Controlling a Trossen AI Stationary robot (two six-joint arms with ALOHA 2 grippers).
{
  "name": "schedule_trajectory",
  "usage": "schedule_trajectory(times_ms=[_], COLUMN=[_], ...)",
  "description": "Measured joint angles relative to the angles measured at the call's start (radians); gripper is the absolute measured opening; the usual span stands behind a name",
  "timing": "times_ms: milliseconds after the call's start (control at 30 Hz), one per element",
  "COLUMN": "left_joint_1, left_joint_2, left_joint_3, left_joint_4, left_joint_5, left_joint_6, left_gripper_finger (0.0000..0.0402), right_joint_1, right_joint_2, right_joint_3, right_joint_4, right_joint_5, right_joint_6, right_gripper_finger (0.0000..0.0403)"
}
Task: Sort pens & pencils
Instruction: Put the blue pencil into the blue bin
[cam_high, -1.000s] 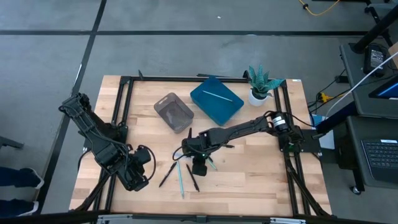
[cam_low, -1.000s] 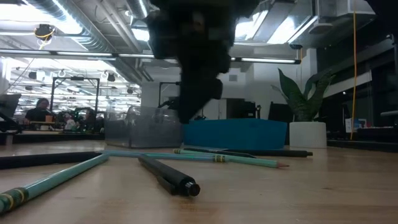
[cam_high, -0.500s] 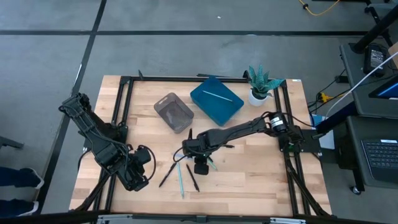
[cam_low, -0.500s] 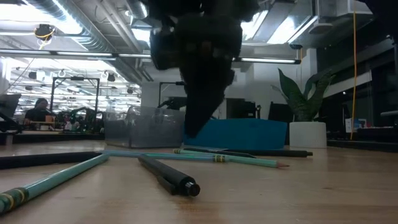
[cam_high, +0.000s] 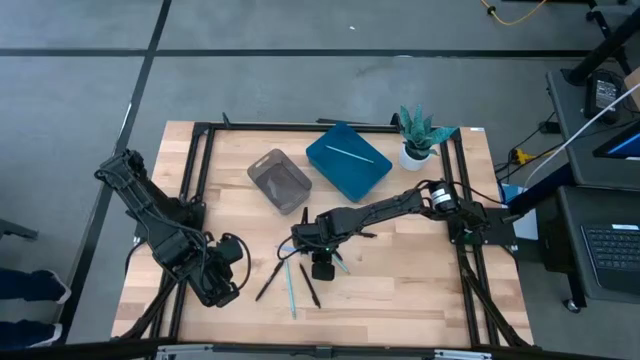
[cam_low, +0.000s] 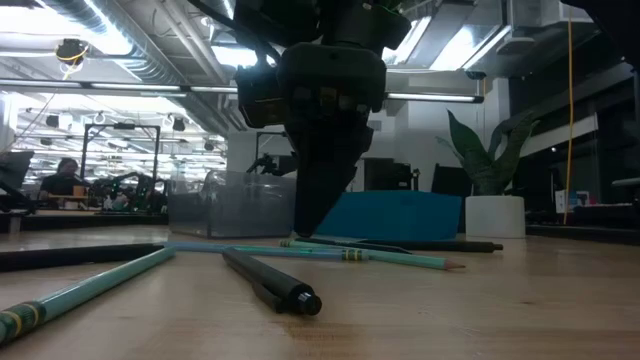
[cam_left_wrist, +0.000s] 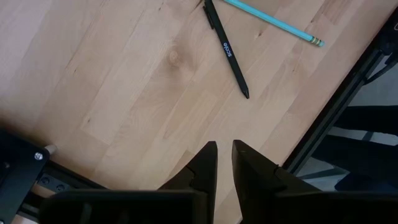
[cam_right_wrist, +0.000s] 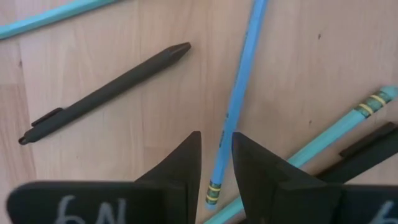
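Over the middle of the pale wooden table (cam_high: 400, 270), the right gripper (cam_right_wrist: 216, 163) has come down since a second ago: in the low view its dark body (cam_low: 325, 120) now hangs lower, tips almost at the wood, where earlier it sat higher and blurred. Its two dark fingers (cam_right_wrist: 180, 163) stand narrowly spread on either side of a light blue pencil with a gold-banded end (cam_right_wrist: 236, 106), not yet pinching it, so I judge a pickup is being lined up. The rest of the pens and pencils lie scattered near it: a black clip pen (cam_right_wrist: 102, 93) beside the blue one, another blue pencil (cam_low: 80, 290) and black pen (cam_low: 265, 280) nearer the low camera, and one thin stick already in the teal rectangular bin (cam_high: 348, 160); the clear grey tray (cam_high: 279, 180) looks unfilled. The left gripper (cam_left_wrist: 224, 163) waits near the table's front-left edge, fingers slightly parted, holding nothing. From above, the right arm hides the sticks beneath it, so their full count cannot be told
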Motion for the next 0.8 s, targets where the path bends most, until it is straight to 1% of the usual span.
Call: schedule_trajectory(times_ms=[800], left_joint_1=[0.000], left_joint_2=[0.000], left_joint_3=[0.000], left_joint_4=[0.000], left_joint_5=[0.000], left_joint_6=[0.000], left_gripper_finger=[0.0043], right_joint_1=[-0.013], right_joint_2=[0.001], right_joint_3=[-0.011], right_joint_4=[0.023], right_joint_5=[0.000], right_joint_6=[0.006], right_gripper_finger=[0.0092])
